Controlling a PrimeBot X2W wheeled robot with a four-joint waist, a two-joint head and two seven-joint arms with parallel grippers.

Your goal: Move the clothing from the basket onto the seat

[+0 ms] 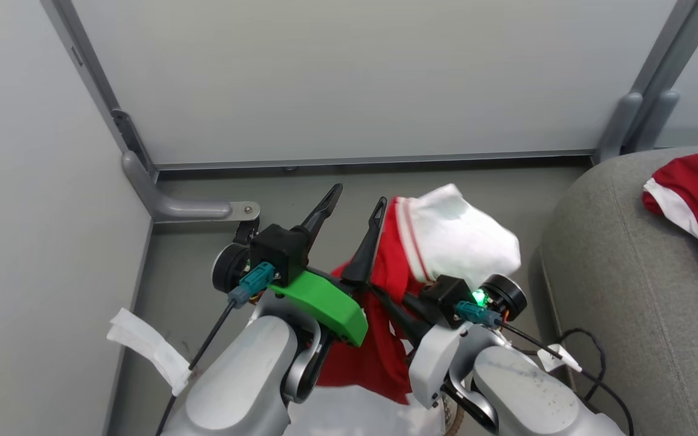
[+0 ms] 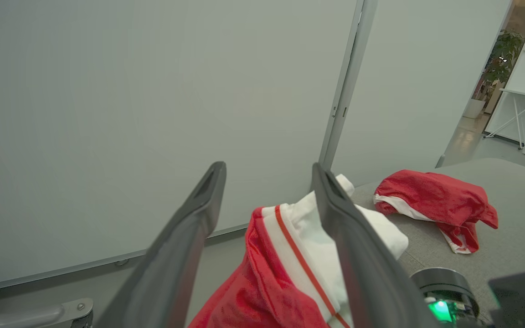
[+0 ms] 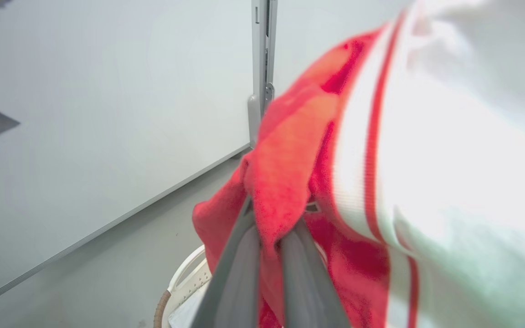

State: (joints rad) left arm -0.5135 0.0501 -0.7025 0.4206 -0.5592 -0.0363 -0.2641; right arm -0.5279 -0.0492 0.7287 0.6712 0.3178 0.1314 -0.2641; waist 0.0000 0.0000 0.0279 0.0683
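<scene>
A red and white piece of clothing point(image 1: 446, 242) hangs lifted over the basket, with my right gripper point(image 3: 267, 218) shut on a red fold of it. In the head view the right gripper point(image 1: 388, 300) reaches in from the lower right, partly behind the left arm. My left gripper point(image 1: 355, 204) stands open just left of the garment, one finger against the red fabric and nothing between its fingers point(image 2: 208, 200). A second red garment point(image 1: 697, 200) lies on the grey seat point(image 1: 615, 272) at the right. The basket's brown rim point(image 1: 455, 418) and white wall point(image 3: 185, 282) show below.
Pale wall panels point(image 1: 355, 72) with grey metal posts and a floor bracket point(image 1: 191, 209) close in the back and left. A black cable point(image 1: 591, 357) trails by the seat. A white tag point(image 1: 149, 345) hangs on the left arm's cable at lower left.
</scene>
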